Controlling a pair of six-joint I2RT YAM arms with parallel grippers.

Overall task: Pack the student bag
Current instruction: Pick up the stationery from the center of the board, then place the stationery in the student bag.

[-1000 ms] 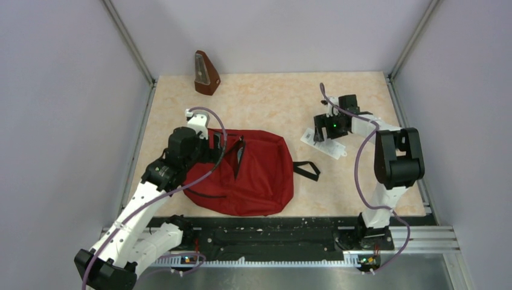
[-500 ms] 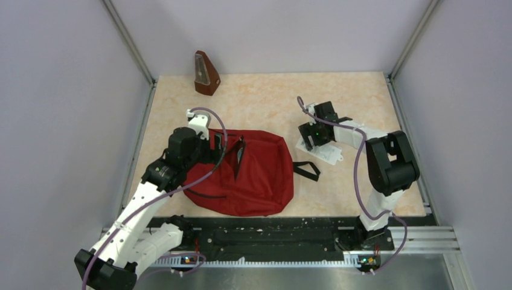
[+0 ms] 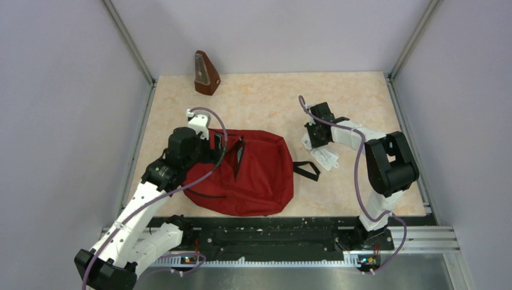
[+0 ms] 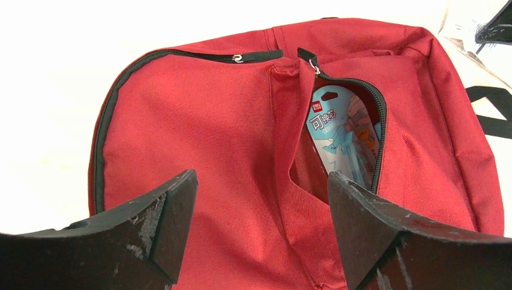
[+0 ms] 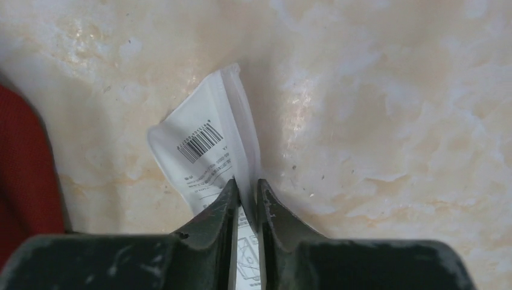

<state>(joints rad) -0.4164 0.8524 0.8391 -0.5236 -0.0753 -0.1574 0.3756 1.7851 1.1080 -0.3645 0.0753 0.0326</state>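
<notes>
The student bag (image 3: 256, 178), dark red with black zipper trim, lies flat left of the table's middle. Its front pocket is unzipped and a light blue packet (image 4: 341, 136) shows inside. My left gripper (image 4: 262, 187) hovers open just above the bag's front (image 4: 199, 121), with only fabric between the fingers. To the bag's right, a flat white packet (image 3: 327, 157) with a barcode lies on the table. My right gripper (image 5: 246, 186) is shut on that packet's (image 5: 202, 145) edge, down at table level (image 3: 315, 140).
A brown metronome (image 3: 206, 74) stands at the back left corner. The bag's black strap (image 3: 307, 170) loops out towards the white packet. Grey walls close in the beige table (image 3: 272, 103) on three sides.
My right gripper moved a little way over the white packet, then closed on its edge. The left arm and the bag stayed still.
</notes>
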